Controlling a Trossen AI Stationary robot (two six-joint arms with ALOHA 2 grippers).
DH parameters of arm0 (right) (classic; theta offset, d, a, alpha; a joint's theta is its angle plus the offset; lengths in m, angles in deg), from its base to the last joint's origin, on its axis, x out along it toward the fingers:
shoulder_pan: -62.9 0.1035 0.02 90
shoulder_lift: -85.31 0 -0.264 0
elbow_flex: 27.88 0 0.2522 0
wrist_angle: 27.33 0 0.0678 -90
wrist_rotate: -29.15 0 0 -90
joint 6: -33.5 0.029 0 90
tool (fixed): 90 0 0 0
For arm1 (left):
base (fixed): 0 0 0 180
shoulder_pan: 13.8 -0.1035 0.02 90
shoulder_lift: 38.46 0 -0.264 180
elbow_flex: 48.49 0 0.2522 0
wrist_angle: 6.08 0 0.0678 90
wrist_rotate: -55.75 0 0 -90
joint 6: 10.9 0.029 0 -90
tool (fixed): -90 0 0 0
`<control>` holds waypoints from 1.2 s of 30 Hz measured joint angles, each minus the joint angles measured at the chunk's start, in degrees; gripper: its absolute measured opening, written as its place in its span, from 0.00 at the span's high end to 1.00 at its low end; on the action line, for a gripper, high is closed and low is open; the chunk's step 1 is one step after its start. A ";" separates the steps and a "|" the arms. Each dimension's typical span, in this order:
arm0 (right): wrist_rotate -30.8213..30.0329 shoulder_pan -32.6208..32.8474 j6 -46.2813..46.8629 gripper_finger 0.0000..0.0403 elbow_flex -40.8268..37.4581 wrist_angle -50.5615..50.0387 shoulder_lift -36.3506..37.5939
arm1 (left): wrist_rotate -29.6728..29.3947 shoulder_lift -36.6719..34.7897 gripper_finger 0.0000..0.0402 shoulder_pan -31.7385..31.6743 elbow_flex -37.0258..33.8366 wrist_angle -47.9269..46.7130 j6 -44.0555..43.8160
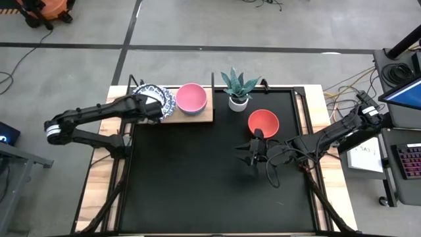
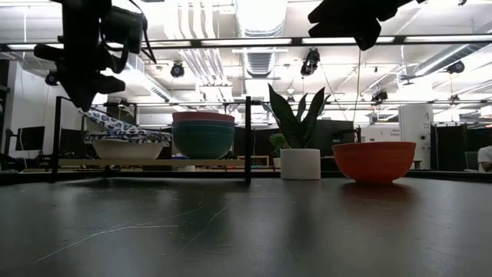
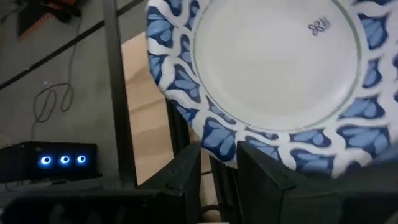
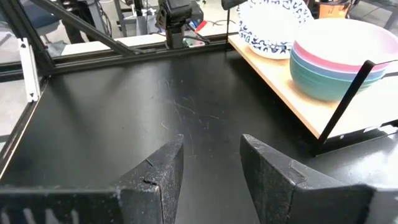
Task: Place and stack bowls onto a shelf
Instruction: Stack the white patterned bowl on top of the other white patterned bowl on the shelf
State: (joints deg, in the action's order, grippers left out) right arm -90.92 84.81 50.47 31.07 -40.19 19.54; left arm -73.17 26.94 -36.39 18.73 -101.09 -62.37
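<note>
On the light-wood shelf at the table's far left, a blue-and-white patterned bowl sits tilted over another white bowl. My left gripper is shut on the tilted bowl. Beside these stands a stack with a pink bowl on top, a blue one under it and a green bowl lowest. A red bowl rests on the black tabletop. My right gripper hovers open above the table just near of the red bowl, touching nothing. My left gripper holds the patterned bowl by its rim on the side toward the table's left edge, the rim standing between the two fingers. It comes from above and from the left. The bowl is tilted, its held side raised and its lower side down on the bowl beneath.
A white pot with a green plant stands right of the shelf, close behind the red bowl. The shelf's black metal posts rise at its ends. Bare black tabletop spreads across the middle and near side.
</note>
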 joint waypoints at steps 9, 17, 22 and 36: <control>-0.01 -0.09 0.44 0.63 0.00 0.06 0.00 | -2.70 5.19 0.79 -0.02 -0.98 1.71 -1.50; -0.04 -0.09 0.44 0.63 0.00 -0.03 0.00 | -2.25 9.44 0.79 0.15 -0.98 9.11 2.45; -0.04 -0.09 0.44 0.63 0.00 -0.15 0.00 | -1.10 10.16 0.79 0.15 -0.98 8.64 4.44; -0.12 -2.21 -0.44 0.63 0.00 0.00 0.00 | -1.47 2.10 0.79 0.70 -0.98 2.14 2.98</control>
State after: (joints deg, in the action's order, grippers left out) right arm -91.04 82.60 50.04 31.07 -40.19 19.54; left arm -74.64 29.05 -35.69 17.74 -98.95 -59.39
